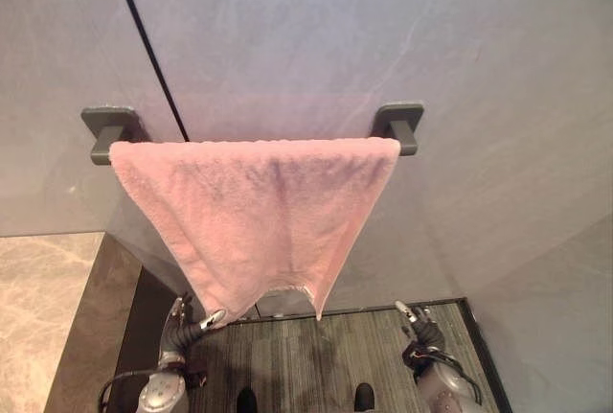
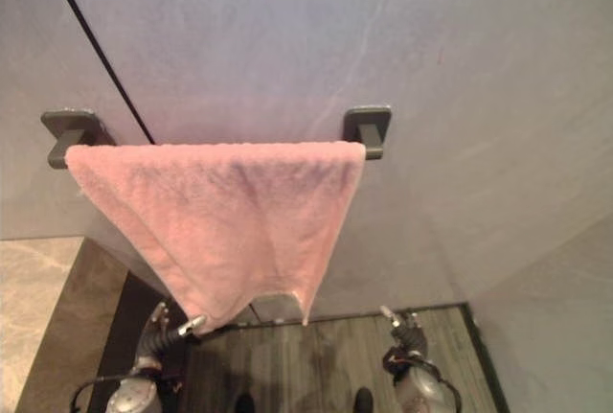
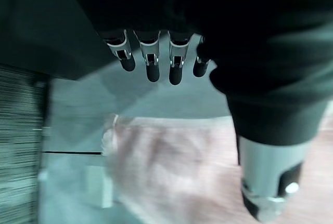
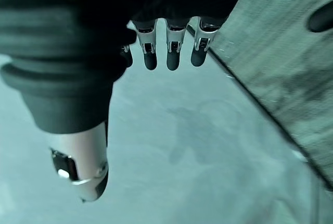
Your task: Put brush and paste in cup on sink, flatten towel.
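Both hands, the left hand [image 1: 188, 322] at lower left and the right hand [image 1: 418, 322] at lower right, hung low with fingers [image 3: 151, 60] loosely straight, holding nothing. One pink towel [image 1: 254, 212] draped over the one bar [image 1: 397, 126] at mid-frame looked soft, light and limp, best smoothed or taken by its lower hem.

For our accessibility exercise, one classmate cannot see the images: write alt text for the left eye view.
A pink terry towel hangs spread over a dark grey wall-mounted bar on a pale grey wall, its lower edge narrowing downwards. Below it, the left hand reaches up near the towel's lower left edge, and the right hand hangs apart, over a grey wood-grain floor.
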Robot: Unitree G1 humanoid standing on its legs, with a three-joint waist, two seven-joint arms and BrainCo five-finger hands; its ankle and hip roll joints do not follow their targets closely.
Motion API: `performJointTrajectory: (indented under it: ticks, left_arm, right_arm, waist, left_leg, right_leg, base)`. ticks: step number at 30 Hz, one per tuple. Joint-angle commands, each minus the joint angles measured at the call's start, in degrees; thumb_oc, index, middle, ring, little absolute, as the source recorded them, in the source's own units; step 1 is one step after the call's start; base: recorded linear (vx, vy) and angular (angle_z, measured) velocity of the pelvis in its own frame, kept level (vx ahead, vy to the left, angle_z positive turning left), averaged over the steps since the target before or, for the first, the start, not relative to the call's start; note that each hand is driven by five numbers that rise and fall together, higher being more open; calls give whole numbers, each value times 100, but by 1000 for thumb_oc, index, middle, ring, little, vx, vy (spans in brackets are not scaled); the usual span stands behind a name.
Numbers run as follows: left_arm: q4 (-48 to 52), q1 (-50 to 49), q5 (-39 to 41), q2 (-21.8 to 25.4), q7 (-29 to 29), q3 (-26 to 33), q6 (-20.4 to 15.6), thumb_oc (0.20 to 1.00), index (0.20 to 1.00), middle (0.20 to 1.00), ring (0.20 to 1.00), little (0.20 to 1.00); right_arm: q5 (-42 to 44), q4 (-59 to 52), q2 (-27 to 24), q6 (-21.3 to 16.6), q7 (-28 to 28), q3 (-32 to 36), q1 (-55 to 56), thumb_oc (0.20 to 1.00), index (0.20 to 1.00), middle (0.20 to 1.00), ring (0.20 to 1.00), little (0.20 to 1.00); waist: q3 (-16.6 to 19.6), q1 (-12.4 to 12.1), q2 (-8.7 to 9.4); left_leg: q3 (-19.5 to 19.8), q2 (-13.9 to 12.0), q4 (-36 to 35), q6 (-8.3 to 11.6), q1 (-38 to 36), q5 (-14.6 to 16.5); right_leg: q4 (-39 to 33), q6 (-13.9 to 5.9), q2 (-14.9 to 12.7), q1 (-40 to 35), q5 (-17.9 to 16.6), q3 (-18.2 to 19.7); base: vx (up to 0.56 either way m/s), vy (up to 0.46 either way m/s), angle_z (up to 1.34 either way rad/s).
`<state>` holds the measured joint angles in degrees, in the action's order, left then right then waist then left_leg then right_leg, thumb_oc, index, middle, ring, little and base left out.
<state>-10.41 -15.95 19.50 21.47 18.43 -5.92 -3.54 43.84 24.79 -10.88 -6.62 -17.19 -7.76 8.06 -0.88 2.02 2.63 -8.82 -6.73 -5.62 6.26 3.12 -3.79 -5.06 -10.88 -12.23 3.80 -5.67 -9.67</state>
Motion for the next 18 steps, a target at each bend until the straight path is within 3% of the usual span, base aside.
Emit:
performJointTrajectory:
  ticks: [1, 2, 4, 5, 6, 12, 14, 18]
  left_arm:
    - [322, 143, -602, 220, 624, 502, -298, 1000, 1000, 1000, 1000, 1000]
    - [607, 133, -900, 216, 903, 856, -464, 1000, 1000, 1000, 1000, 1000]
    - [700, 134, -1009, 207, 1024, 962, -523, 1000, 1000, 1000, 1000, 1000]
    - [1072, 134, -1423, 280, 1343, 1341, -676, 1000, 1000, 1000, 1000, 1000]
    - [1310, 125, -1713, 322, 1480, 1543, -713, 1000, 1000, 1000, 1000, 1000]
    - [2035, 80, -2713, 455, 2205, 2206, -827, 1000, 1000, 1000, 1000, 1000]
    - [2430, 9, -3486, 634, 2566, 2636, -906, 1000, 1000, 1000, 1000, 1000]
    - [2795, -134, -4006, 740, 2796, 2906, -1023, 1000, 1000, 1000, 1000, 1000]
  right_arm:
    - [-458, -695, -20, -686, -535, 296, -301, 1000, 1000, 1000, 1000, 1000]
    - [-1042, -1187, -175, -860, -713, 446, -244, 1000, 1000, 1000, 1000, 1000]
    - [-1375, -1339, -251, -893, -779, 490, -217, 1000, 1000, 1000, 1000, 1000]
    - [-2509, -1969, -614, -995, -950, 587, -187, 1000, 1000, 1000, 1000, 1000]
    - [-2917, -2315, -735, -1077, -1020, 641, -173, 1000, 1000, 1000, 1000, 1000]
    - [-4210, -3385, -1150, -1257, -1262, 830, -107, 1000, 1000, 1000, 1000, 1000]
    - [-4745, -3961, -1379, -1419, -1333, 884, -67, 1000, 1000, 1000, 1000, 1000]
    - [-5360, -4440, -1654, -1503, -1396, 917, 22, 1000, 1000, 1000, 1000, 1000]
  waist:
    - [-51, -51, 158]
    - [-29, -37, 144]
    - [-26, -34, 136]
    - [-31, -31, 114]
    - [-21, -27, 123]
    - [29, -47, 131]
    - [60, -80, 146]
    - [79, -110, 170]
  left_leg:
    - [-39, 30, 62, -9, -118, 171]
    - [-69, 31, 62, -13, -144, 192]
    - [-75, 33, 62, -15, -154, 198]
    - [-93, 25, 62, -11, -204, 237]
    - [-93, 33, 62, -12, -195, 230]
    - [-82, 35, 62, -13, -227, 261]
    - [-77, 30, 62, -1, -259, 294]
    - [-69, 26, 63, 13, -284, 310]
  right_leg:
    - [6, -263, -367, 162, -469, 48]
    - [6, -273, -381, 165, -460, 63]
    - [6, -277, -384, 161, -458, 67]
    - [6, -286, -384, 118, -426, 78]
    - [6, -289, -394, 130, -434, 88]
    - [6, -303, -410, 89, -393, 74]
    - [6, -318, -416, 51, -366, 64]
    - [6, -325, -415, 10, -338, 43]
  base:
    - [50, 27, -4]
    - [22, 10, -5]
    - [30, 17, -9]
    - [34, 21, -16]
    - [35, 21, -12]
    - [3, 0, -1]
    - [15, -1, 1]
    - [6, -4, 3]
